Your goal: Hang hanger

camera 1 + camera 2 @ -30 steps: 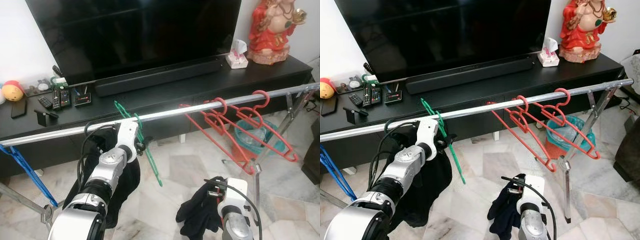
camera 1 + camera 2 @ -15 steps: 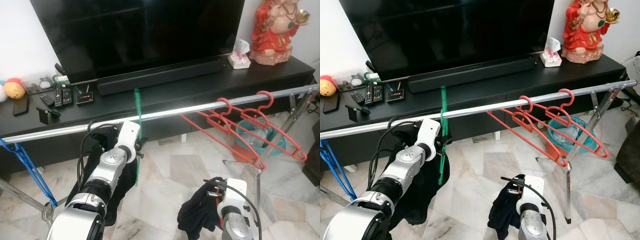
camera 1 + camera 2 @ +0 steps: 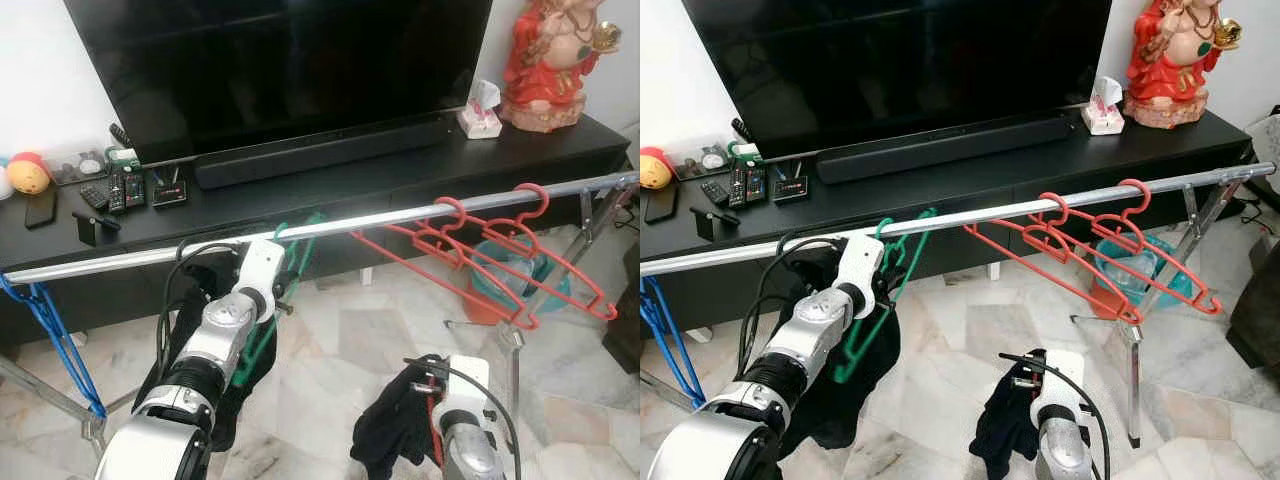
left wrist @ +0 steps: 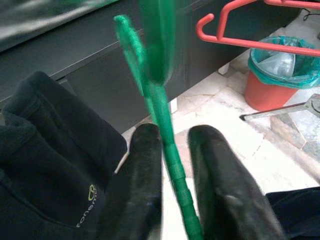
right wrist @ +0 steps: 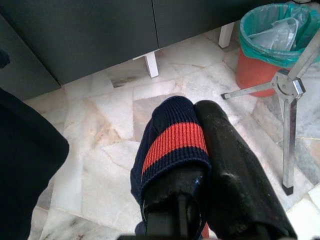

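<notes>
Nearest the camera, the right tool (image 5: 200,165) hangs low over the marble floor (image 3: 350,340), clenched on a dark garment with a red stripe (image 5: 175,142) that covers one finger. Further out, the left tool (image 4: 172,170) is raised just below the silver rail (image 3: 400,215) and is open at the green hanger (image 4: 170,155), its thin bar loose between the two black fingers (image 4: 145,175). The hanger's hook sits at the rail just beyond the tool. Its body slopes from the rail down toward the robot's left, long axis slanted, passing under the tool in front of a hanging black garment (image 3: 855,385). Along the rail to the right hang red hangers (image 3: 480,255), well apart from the green one. Beyond stands a black table (image 3: 560,135) with a television (image 3: 290,60).
</notes>
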You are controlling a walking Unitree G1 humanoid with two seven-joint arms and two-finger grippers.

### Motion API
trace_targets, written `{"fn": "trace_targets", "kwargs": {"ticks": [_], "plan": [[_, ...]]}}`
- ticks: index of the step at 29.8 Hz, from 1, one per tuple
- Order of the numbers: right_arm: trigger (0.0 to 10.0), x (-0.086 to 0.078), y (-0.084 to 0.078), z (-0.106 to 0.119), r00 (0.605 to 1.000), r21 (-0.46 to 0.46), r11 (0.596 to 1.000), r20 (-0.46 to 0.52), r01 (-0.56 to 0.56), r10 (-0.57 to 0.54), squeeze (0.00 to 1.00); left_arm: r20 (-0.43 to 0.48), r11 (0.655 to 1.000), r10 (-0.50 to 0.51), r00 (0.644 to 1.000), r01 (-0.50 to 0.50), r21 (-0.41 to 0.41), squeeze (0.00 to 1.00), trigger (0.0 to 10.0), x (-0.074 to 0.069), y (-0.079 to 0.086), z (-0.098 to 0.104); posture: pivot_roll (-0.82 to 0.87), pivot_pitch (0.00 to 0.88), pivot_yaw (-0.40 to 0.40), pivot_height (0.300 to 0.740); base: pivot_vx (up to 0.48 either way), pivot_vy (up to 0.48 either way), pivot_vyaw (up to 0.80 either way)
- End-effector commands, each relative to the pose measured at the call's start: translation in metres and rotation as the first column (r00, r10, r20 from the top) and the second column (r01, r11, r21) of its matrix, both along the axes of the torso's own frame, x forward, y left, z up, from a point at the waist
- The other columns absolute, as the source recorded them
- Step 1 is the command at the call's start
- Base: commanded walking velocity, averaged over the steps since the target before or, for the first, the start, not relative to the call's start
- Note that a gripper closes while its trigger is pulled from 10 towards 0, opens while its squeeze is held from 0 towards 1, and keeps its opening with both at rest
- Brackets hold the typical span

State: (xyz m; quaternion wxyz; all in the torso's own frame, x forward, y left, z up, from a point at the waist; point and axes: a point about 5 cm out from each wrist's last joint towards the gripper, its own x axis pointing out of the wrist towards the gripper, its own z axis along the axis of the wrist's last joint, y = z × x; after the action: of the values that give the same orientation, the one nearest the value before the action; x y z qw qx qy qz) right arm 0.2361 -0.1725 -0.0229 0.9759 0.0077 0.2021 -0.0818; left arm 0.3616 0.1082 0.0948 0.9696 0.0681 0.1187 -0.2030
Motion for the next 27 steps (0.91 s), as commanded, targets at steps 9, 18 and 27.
{"fn": "trace_targets", "kwargs": {"ticks": [9,18,27], "plan": [[10.0,0.003,0.003,0.002,1.000,0.004,1.000,0.018,-0.006,0.006,0.00,0.000,1.000,-0.005,1.000,0.005,0.016,0.00,0.0,0.000,0.002,0.000,-0.01,0.000,0.063,0.740,0.000,0.000,0.00],[10.0,0.003,0.003,0.002,1.000,0.002,1.000,0.022,-0.005,0.005,0.00,0.044,1.000,0.027,0.999,-0.027,-0.008,0.00,0.0,-0.001,0.006,0.003,-0.01,0.000,0.064,0.740,0.000,0.000,0.00],[10.0,0.004,0.000,0.004,0.999,-0.005,1.000,0.040,0.004,-0.004,0.00,0.203,0.989,0.074,0.976,-0.045,-0.144,0.00,10.0,-0.017,0.029,0.014,-0.01,0.000,0.065,0.740,0.000,0.000,0.00]]}}
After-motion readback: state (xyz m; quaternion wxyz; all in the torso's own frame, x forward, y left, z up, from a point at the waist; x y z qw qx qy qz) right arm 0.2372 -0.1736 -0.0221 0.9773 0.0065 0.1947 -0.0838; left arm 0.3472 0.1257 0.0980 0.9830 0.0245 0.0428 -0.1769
